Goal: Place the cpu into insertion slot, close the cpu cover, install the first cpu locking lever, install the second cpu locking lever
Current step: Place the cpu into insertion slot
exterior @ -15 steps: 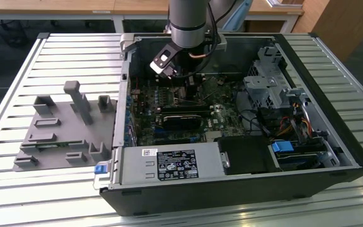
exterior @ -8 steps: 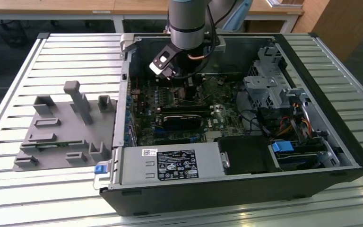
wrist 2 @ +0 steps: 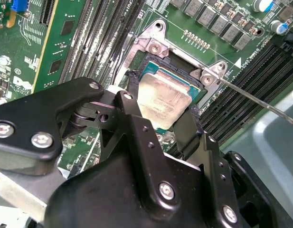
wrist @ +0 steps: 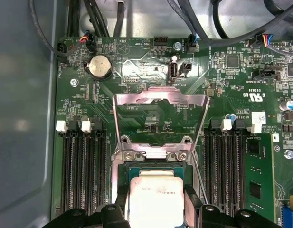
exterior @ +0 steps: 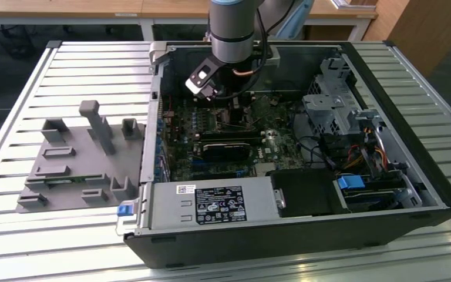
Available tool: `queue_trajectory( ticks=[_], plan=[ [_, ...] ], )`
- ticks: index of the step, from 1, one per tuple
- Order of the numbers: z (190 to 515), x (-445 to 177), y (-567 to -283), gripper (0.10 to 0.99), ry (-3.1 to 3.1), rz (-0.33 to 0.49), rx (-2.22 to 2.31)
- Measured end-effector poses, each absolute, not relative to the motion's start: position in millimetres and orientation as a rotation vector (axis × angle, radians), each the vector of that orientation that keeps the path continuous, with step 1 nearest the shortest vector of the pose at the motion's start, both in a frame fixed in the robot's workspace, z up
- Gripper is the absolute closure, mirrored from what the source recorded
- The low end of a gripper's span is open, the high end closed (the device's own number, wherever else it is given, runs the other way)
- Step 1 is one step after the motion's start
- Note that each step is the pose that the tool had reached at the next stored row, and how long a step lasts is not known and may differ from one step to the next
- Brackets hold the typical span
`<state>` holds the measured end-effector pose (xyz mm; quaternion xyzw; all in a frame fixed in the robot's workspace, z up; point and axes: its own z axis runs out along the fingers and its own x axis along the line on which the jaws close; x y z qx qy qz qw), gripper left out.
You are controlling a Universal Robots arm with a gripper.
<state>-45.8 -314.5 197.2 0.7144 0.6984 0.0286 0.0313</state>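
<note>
The cpu (wrist 2: 163,97), a small square chip with a dull silver top, sits squarely over the insertion slot (wrist 2: 155,46), whose silver rim and dark frame show around it. My gripper (wrist 2: 160,113) is shut on the cpu, one black finger (wrist 2: 131,97) on each of two opposite edges. In the first wrist view the cpu (wrist: 155,199) lies between the fingers (wrist: 118,205). Just beyond it the cpu cover (wrist: 160,98), a silver frame with a window, stands swung open. A thin wire locking lever (wrist 2: 260,102) sticks out to one side. In the exterior view the gripper (exterior: 224,106) reaches down into the open computer case.
Memory slots (wrist: 82,166) flank the socket on both sides. A black card (exterior: 225,147) lies across the board nearer the camera, and a drive cage (exterior: 335,106) with cables fills the exterior view's right. A grey fixture block (exterior: 77,158) sits outside the case on the slatted table.
</note>
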Motion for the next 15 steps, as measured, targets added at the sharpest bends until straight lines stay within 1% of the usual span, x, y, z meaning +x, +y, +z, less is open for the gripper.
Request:
queue_trajectory(
  ticks=[15],
  plan=[
    [192.8, -45.5, -313.9, 0.545, 2.150, 0.085, 2.200]
  ],
)
